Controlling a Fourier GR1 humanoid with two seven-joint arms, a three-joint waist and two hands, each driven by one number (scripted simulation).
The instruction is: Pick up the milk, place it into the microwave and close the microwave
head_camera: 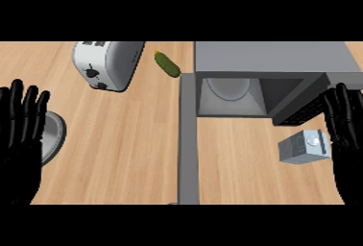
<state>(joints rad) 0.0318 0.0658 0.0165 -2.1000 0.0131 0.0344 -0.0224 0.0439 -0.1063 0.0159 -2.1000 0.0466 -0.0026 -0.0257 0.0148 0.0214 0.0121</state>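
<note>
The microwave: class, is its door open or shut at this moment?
Open. The microwave shows its dark inside and the turntable plate, and its door swings outward on the left, away from the milk carton on the counter.

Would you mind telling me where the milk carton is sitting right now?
In the head view, the milk carton lies on the counter at the right, just in front of the open microwave and beside the right hand.

Both the left hand (20,139) and right hand (345,129) are glossy black with long, slender fingers.
</note>
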